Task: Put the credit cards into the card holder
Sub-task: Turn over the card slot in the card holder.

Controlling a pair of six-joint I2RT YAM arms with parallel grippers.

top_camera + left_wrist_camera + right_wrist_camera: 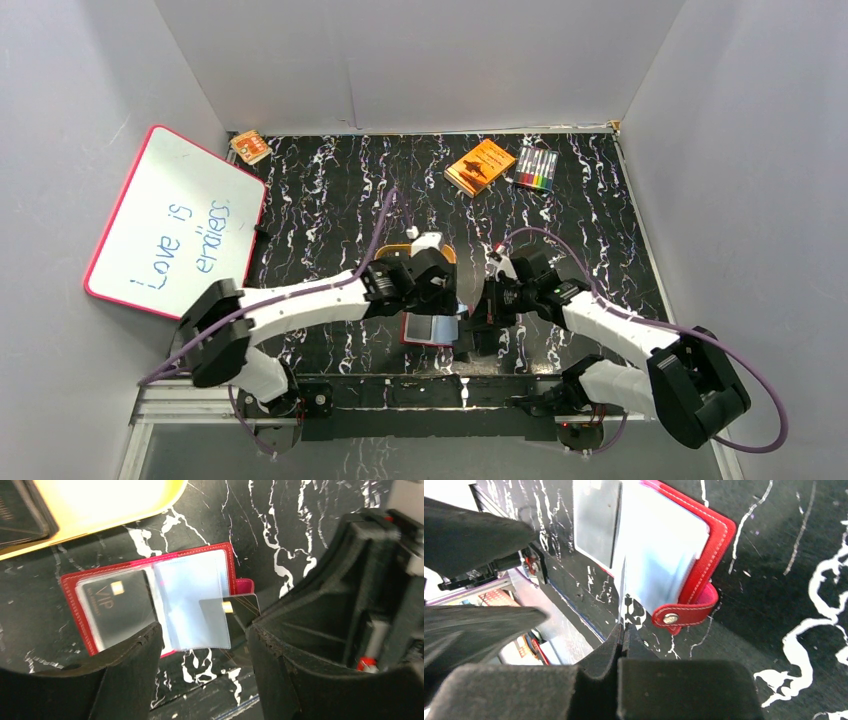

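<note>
1. Lying open on the black marbled desk [300, 530], the dark red leather-look card holder [155, 600] kept one black VIP card [115, 607] in a clear sleeve. A second black card [242, 607] was held above the right pocket.
2. Thin, stiff and slippery, that card probably wanted pinching at its exposed edge.
3. The left tool [204, 630] hung spread above the holder, while the right tool [624, 635] was pressed together on the second black card.
4. The tan tray [125, 505] held what looked like another dark card [20, 510].

A: What lies just beyond the left gripper [205, 627]?
B: A yellow tray [105, 507], resting on the black, white-veined desk [320, 200].
A: And further off?
B: Well beyond the right gripper [480, 312], an orange box [480, 166] sits just beside a pack of coloured markers [537, 169].
A: To the left?
B: A red-framed whiteboard [175, 222] with blue handwriting leans there, well left of the left gripper. A small orange packet [250, 147] lies in the far corner.
</note>
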